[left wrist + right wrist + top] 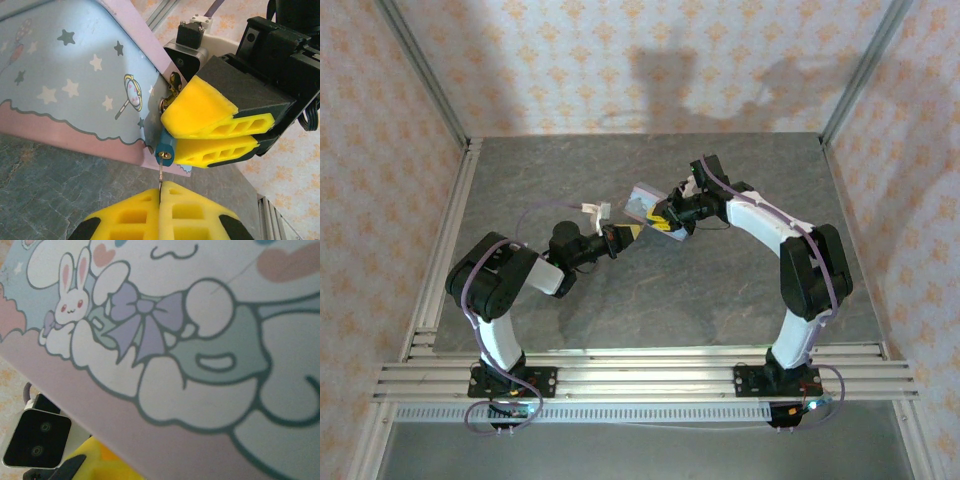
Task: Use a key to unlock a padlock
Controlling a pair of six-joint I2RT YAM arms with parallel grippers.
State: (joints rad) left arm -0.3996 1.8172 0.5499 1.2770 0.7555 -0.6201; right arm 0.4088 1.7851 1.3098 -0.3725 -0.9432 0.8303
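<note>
The padlock is a tiny teal lock hanging at the corner of a pastel cartoon tin. My right gripper is shut on the padlock, its yellow fingers pinching it from the right. My left gripper is shut on a thin metal key. The key's tip sits in the brass keyhole on the lock's underside. From above, the left gripper and right gripper meet tip to tip at the near edge of the tin, mid-table.
The tin's lid, with its rabbit and bow drawing, lies very close to the right wrist camera. The grey stone table has aluminium rails along its left and front edges. Patterned walls enclose the other sides.
</note>
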